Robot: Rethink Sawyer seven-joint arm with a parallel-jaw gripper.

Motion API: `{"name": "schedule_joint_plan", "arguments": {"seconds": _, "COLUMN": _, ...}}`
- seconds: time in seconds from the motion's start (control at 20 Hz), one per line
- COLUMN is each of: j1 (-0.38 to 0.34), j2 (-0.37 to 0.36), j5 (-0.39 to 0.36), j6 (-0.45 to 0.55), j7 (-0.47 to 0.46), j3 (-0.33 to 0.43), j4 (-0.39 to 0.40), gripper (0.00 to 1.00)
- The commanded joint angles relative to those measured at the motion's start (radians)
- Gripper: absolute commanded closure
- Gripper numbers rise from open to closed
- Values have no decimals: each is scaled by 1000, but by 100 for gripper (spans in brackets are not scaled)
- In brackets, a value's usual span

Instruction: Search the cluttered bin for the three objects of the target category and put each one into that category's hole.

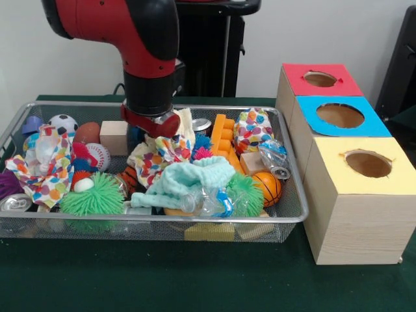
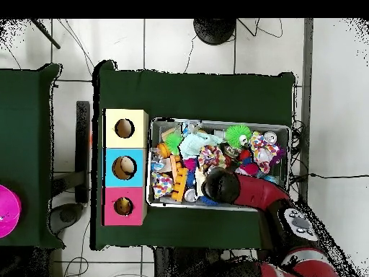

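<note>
A wire mesh bin (image 1: pixel 296 214) on the green table is heaped with clutter. It holds polka-dot cloths (image 1: pixel 162 153), a mint knitted cloth (image 1: pixel 188 179), green spiky balls (image 1: pixel 96 198), a small basketball (image 1: pixel 267 186), a soccer ball (image 1: pixel 63 123), a baseball (image 1: pixel 99 155), wooden blocks (image 1: pixel 114 135), an orange plastic block (image 1: pixel 223 138), cans (image 1: pixel 14 203) and crushed plastic bottles (image 1: pixel 209 203). My gripper (image 1: pixel 151 127) is down in the bin's back middle, on the polka-dot cloth beside a wooden block. The arm's wrist (image 2: pixel 220 185) covers it from above.
Three wooden boxes stand in a row beside the bin, each with a round hole: red top (image 1: pixel 322 79), blue top (image 1: pixel 340 116), yellow top (image 1: pixel 367 164). In the overhead view they lie left of the bin (image 2: pixel 220 121). A pink object (image 2: pixel 6 210) sits on a separate table.
</note>
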Motion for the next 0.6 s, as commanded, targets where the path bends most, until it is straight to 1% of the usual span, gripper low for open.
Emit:
{"name": "schedule_joint_plan", "arguments": {"seconds": 0.05, "j1": 240, "j2": -98, "j5": 52, "j6": 176, "j7": 205, "j3": -90, "j4": 102, "gripper": 0}}
{"name": "schedule_joint_plan", "arguments": {"seconds": 0.1, "j1": 267, "j2": -124, "j5": 44, "j6": 175, "j7": 194, "j3": -111, "j4": 102, "gripper": 0}}
{"name": "schedule_joint_plan", "arguments": {"seconds": 0.15, "j1": 279, "j2": -145, "j5": 39, "j6": 180, "j7": 175, "j3": -121, "j4": 100, "gripper": 0}}
{"name": "schedule_joint_plan", "arguments": {"seconds": 0.2, "j1": 291, "j2": -170, "j5": 56, "j6": 213, "j7": 173, "j3": -128, "j4": 106, "gripper": 0}}
{"name": "schedule_joint_plan", "arguments": {"seconds": 0.25, "j1": 302, "j2": -192, "j5": 83, "j6": 270, "j7": 181, "j3": -140, "j4": 109, "gripper": 0}}
{"name": "schedule_joint_plan", "arguments": {"seconds": 0.35, "j1": 311, "j2": -245, "j5": 162, "j6": 378, "j7": 223, "j3": -140, "j4": 139, "gripper": 0}}
{"name": "schedule_joint_plan", "arguments": {"seconds": 0.45, "j1": 320, "j2": -286, "j5": 230, "j6": 463, "j7": 261, "j3": -139, "j4": 161, "gripper": 0}}
{"name": "schedule_joint_plan", "arguments": {"seconds": 0.6, "j1": 327, "j2": -302, "j5": 328, "j6": 508, "j7": 310, "j3": -134, "j4": 208, "gripper": 0}}
